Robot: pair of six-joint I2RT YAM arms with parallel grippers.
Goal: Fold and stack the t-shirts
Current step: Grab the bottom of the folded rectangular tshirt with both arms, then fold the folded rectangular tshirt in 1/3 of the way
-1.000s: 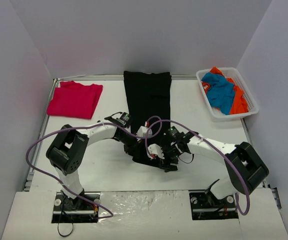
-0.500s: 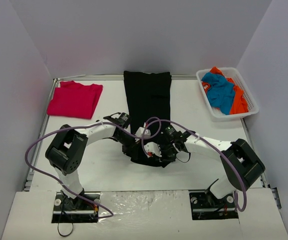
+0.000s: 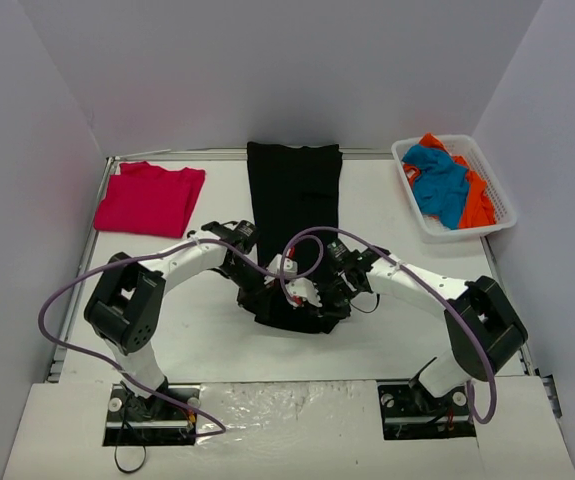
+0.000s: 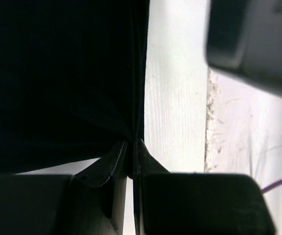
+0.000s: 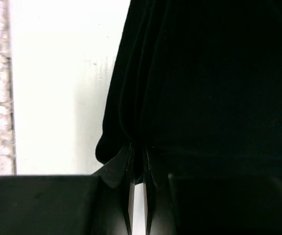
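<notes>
A long black t-shirt (image 3: 295,205), folded into a narrow strip, runs from the table's far edge toward the arms. Its near end is bunched between both grippers. My left gripper (image 3: 259,292) is shut on the black cloth (image 4: 62,73) at the strip's near left corner, fingers (image 4: 112,164) pinching the edge. My right gripper (image 3: 329,300) is shut on the near right corner, where folds of black cloth (image 5: 214,73) sit between its fingers (image 5: 121,169). A folded red t-shirt (image 3: 150,198) lies flat at the far left. Blue (image 3: 437,180) and orange (image 3: 479,200) t-shirts lie crumpled in the basket.
A white plastic basket (image 3: 407,160) stands at the far right by the wall. Purple cables (image 3: 62,310) loop off both arms. Grey walls enclose the white table (image 3: 387,215) on three sides.
My right gripper has closed on the shirt's near right corner. Both grippers have shifted slightly away from the bases, and the shirt's near end has bunched up between them.
</notes>
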